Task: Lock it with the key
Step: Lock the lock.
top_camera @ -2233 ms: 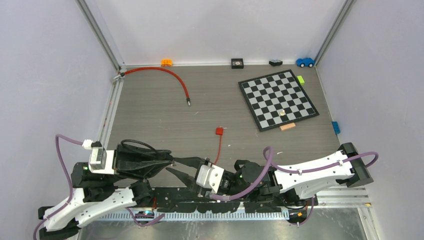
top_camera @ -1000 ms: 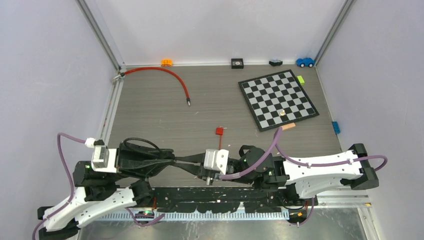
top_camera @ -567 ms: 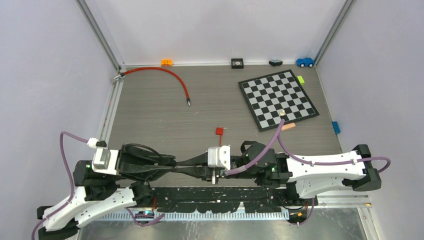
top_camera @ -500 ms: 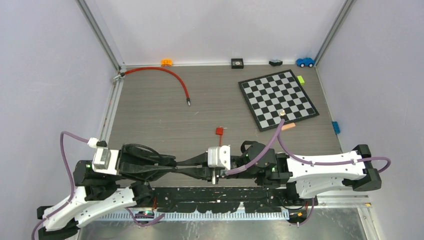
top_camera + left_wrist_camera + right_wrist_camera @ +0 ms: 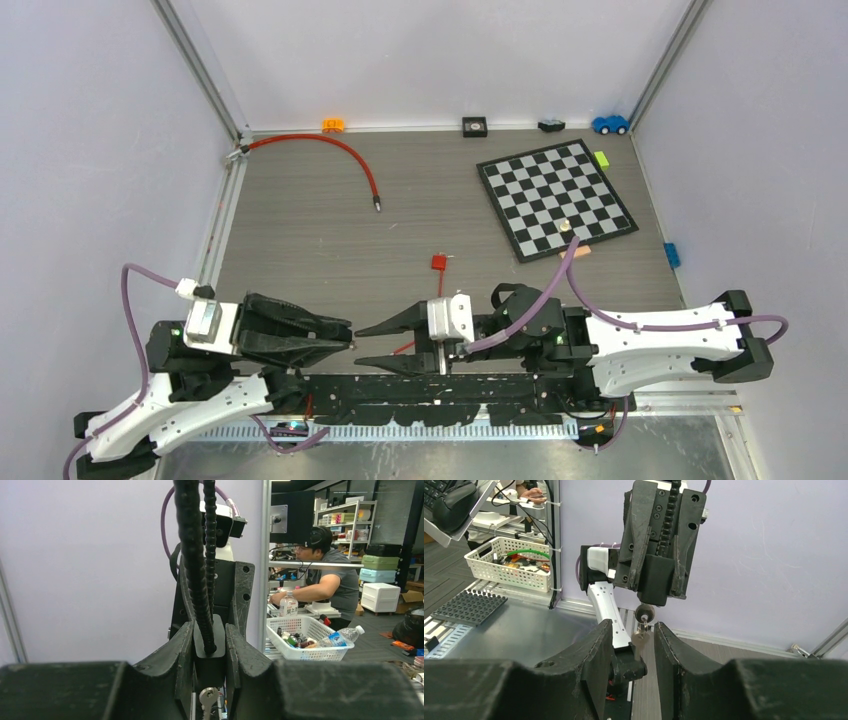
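Observation:
My left gripper (image 5: pixel 209 645) is shut on the black lock (image 5: pixel 212 669), whose thick black cable (image 5: pixel 196 555) rises from its top. In the right wrist view the lock (image 5: pixel 658 582) hangs upright in those fingers, and a key (image 5: pixel 644 613) sits in its underside. A second silver key (image 5: pixel 640 637) dangles from it on a ring, and shows in the left wrist view too (image 5: pixel 208 698). My right gripper (image 5: pixel 631 647) is open, its fingers either side of the dangling key without touching it. In the top view the right gripper (image 5: pixel 362 348) faces the left gripper (image 5: pixel 342 337) tip to tip near the table's front edge.
A red cable (image 5: pixel 340 150) curves at the back left. A chessboard (image 5: pixel 556 198) lies at the back right, and a red tag on a cord (image 5: pixel 438 262) lies mid-table. Small toys line the far wall, among them a blue car (image 5: pixel 609 124).
My right gripper, which was shut at the left gripper's tips, has opened, let go of the key and drawn back slightly to the right. The left gripper keeps hold of the lock.

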